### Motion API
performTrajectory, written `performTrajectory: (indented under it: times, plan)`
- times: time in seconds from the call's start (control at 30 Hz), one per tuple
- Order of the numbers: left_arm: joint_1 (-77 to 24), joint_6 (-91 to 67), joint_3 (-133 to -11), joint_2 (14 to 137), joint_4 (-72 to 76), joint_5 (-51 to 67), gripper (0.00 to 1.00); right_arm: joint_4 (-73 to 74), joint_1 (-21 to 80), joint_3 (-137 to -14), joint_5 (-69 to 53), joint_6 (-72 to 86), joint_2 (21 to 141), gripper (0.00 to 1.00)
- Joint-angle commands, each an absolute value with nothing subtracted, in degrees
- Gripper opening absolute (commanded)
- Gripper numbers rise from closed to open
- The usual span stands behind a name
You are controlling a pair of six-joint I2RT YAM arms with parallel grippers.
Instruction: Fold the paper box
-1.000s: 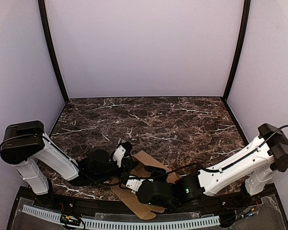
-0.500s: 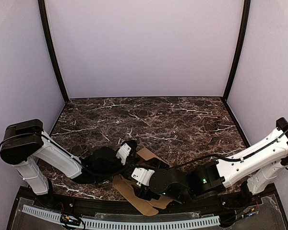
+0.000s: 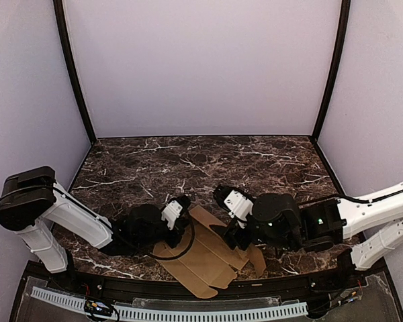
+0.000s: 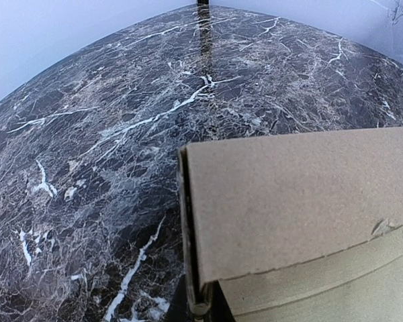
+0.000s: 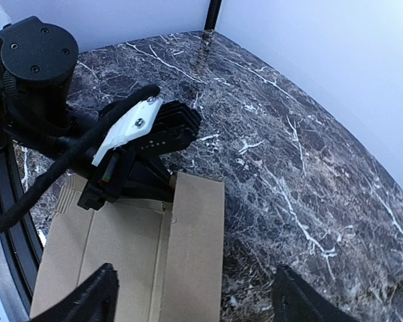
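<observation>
The paper box [image 3: 203,258] is a flat brown die-cut cardboard sheet at the near edge of the table. It also shows in the left wrist view [image 4: 302,194] and in the right wrist view [image 5: 154,255]. My left gripper [image 3: 183,216] is shut on the left end of the sheet's far flap, pinching its edge [image 4: 200,298]. The flap is lifted a little. My right gripper [image 3: 235,237] hangs open and empty above the sheet's right part. Its two black fingertips [image 5: 97,298] stand wide apart over the cardboard. The left gripper [image 5: 138,151] shows beyond them.
The table is dark marble [image 3: 215,168], boxed in by pale walls on three sides. A black cable loops from the left wrist over the sheet's left part [image 3: 181,248]. A toothed white strip [image 3: 188,313] runs along the near edge.
My right arm has lifted off the cardboard and swung right and away, uncovering the sheet. My left gripper has kept its hold on the flap, and the sheet now lies flatter.
</observation>
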State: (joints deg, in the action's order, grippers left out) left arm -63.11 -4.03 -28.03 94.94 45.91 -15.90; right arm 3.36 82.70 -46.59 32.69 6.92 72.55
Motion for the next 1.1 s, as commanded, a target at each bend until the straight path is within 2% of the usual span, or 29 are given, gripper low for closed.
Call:
performTrajectory:
  times: [0.0,0.07,0.1,0.17,0.23,0.53,1.07]
  plan:
    - [-62.68,-1.91,-27.29,93.01,43.61,-14.38,0.01,-3.56,77.37,-46.41,22.94,9.35,72.44,0.65]
    - [-62.69,-1.71,-27.37,93.43,43.67,-13.95,0.01,-5.56,74.27,-47.29,17.91,10.29,73.86,0.48]
    - [-62.68,-1.57,-27.39,93.52,43.68,-13.84,0.01,-6.49,72.46,-47.87,16.42,10.68,74.96,0.34]
    - [-62.67,-1.39,-27.32,93.8,43.68,-13.79,0.01,-7.56,70.83,-49.19,15.53,11.41,77.2,0.12]
    - [-62.68,-1.01,-27.22,94.1,44.13,-13.73,0.01,-9.12,69.62,-50.07,14.8,12.05,79.37,0.01]
    - [-62.67,-1.25,-28.01,96.83,45.49,-13.01,0.01,-16.14,67.08,-53.4,8.61,15.17,90.51,0.0]
    - [-62.67,-4.18,-28.44,100.08,48.09,-12.9,0.01,-23.39,63.62,-52.48,2.27,20.3,100.65,0.0]
